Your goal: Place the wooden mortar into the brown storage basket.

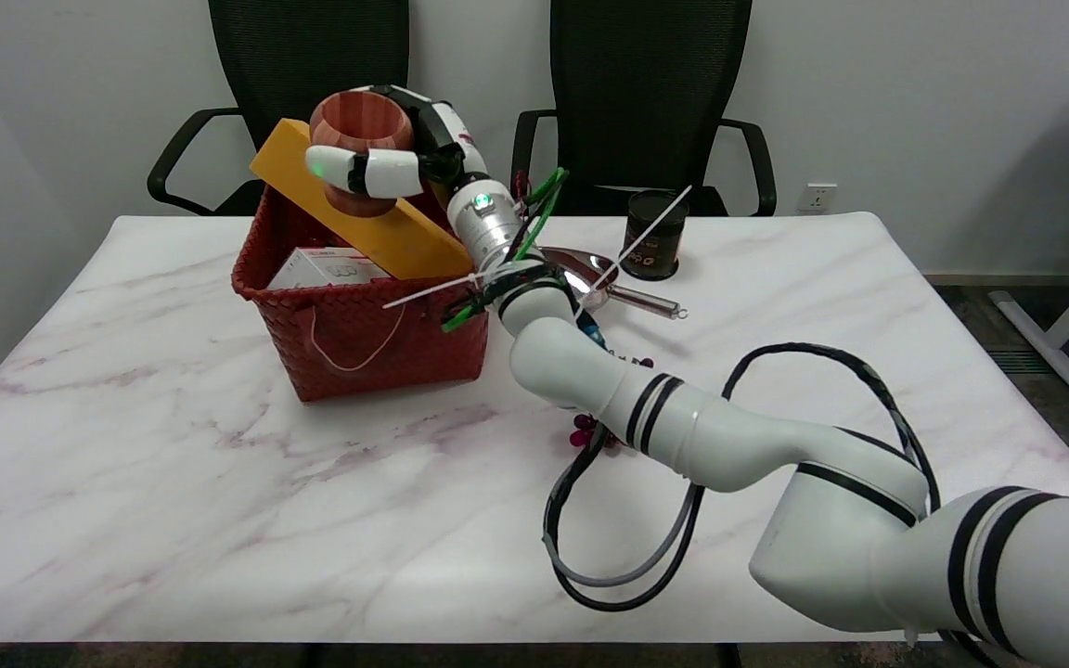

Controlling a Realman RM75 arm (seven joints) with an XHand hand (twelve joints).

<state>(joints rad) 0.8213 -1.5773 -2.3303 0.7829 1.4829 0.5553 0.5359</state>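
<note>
From where I stand, the robot's right arm [683,427] reaches in from the lower right and stretches across the white marble-patterned table [173,482] toward the far left. Its black-and-white right hand [395,153] grasps the round reddish-brown wooden mortar [360,139], fingers wrapped around the bowl's side and front below the rim, with the opening facing up. The mortar hangs in the air above the back part of the reddish-brown woven storage basket [358,339], just over a long yellow flat block [377,218] that leans out of the basket at a slant. I cannot tell whether the mortar's base touches that block. Inside the basket, low on the left, lies a white box [321,269] with some red print. A thin white loop hangs on the basket's front wall.

To the right of the basket, partly behind the forearm, a shiny metal ladle [604,274] lies on the table with its handle pointing right. Farther back stands a dark cylindrical can [655,234] with a brown label. A few small dark-red beads [583,429] peek out beside the arm. Black cables [609,547] loop from the arm over the tabletop. Two black mesh office chairs [650,93] stand behind the table.
</note>
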